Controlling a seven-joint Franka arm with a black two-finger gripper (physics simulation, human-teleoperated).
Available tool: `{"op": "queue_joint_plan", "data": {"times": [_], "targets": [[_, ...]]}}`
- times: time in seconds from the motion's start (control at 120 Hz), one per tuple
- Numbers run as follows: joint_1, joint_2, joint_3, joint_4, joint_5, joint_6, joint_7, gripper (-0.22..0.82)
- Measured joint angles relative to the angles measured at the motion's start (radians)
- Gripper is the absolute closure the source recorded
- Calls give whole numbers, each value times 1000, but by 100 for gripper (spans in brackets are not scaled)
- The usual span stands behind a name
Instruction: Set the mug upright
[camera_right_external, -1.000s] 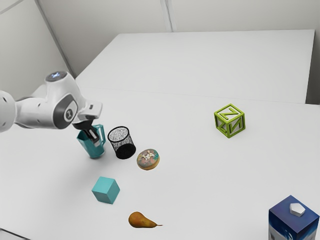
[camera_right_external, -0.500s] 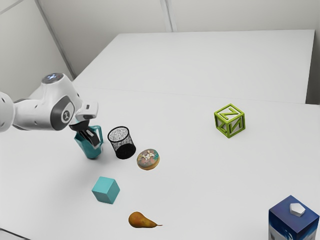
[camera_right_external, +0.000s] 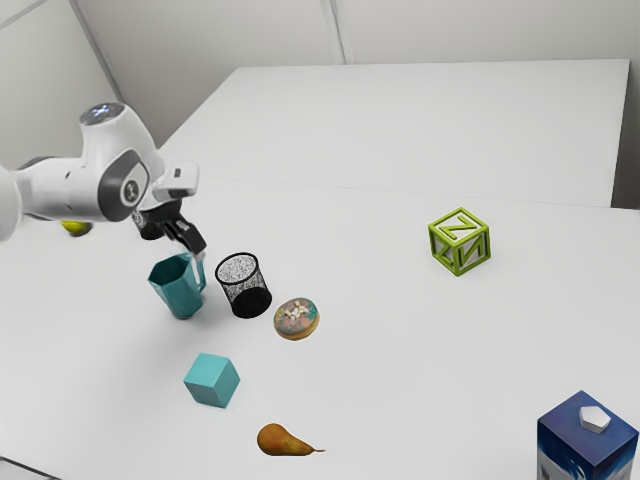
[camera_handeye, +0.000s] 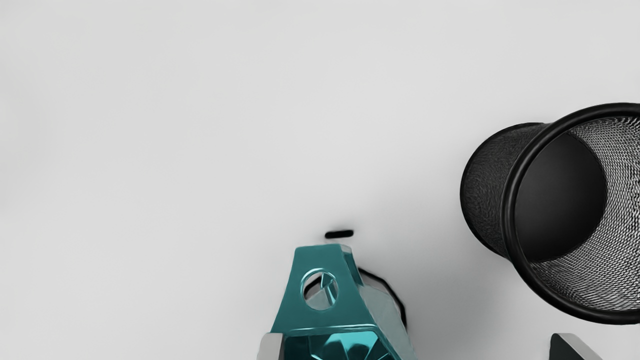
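Standing on the white table (camera_right_external: 350, 380), 1 teal faceted glossy mug (camera_right_external: 176, 290), just beside 1 round black wire-mesh cup (camera_right_external: 245, 288), on its side toward the exterior view's left. Cup: mouth up, solid black bottom seen inside. Mug: mouth up, shiny facets inside. Also 1 blue box-shaped carton with white cap (camera_right_external: 585, 440), contents can't tell. Mug long axis vertical, base down; flat handle with round hole (camera_handeye: 312, 315) points to the exterior view's right. Black 2-finger gripper (camera_right_external: 196, 255) open, fingers wide apart, 1 at the mug's edge, contact can't tell.
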Motion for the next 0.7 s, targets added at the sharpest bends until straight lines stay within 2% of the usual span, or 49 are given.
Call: {"op": "queue_joint_plan", "data": {"times": [0.425, 0.575, 0.7], "targets": [[-8, -25, -4, 356, 45, -356, -91, 0], [190, -63, -167, 393, 59, -459, -122, 0], [251, -75, -204, 429, 58, -530, -159, 0]]}}
